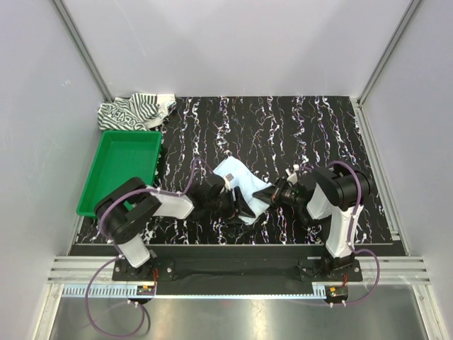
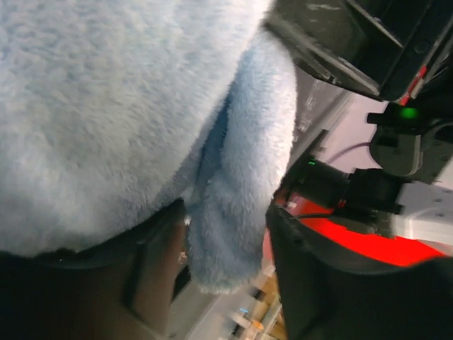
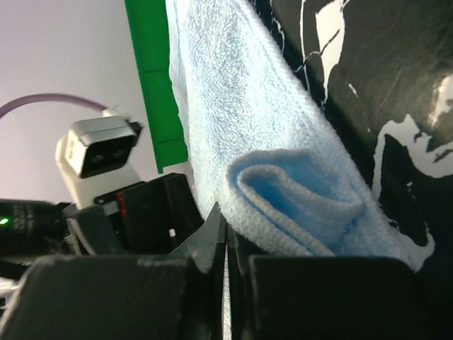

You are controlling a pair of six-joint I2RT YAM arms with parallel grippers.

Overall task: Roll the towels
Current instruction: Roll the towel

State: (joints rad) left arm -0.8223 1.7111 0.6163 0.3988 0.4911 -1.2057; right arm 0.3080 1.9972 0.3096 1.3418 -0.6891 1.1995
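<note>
Right gripper [image 3: 226,237] is clenched just under the rolled near end of the light blue towel [image 3: 283,191], which lies mid-table; I cannot tell if it pins a layer. Left gripper [image 2: 230,248] is released, jaws apart round a hanging fold. Best to re-grip the 2 corners level and turn evenly away to get a tight roll. The green tray [image 1: 124,166] and striped towel [image 1: 134,110] lie far left on the table [image 1: 297,127].

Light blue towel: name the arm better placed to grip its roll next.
Probably left: the left gripper stands open with a fold of the light blue towel between its fingers; the right gripper is shut beside the roll.
</note>
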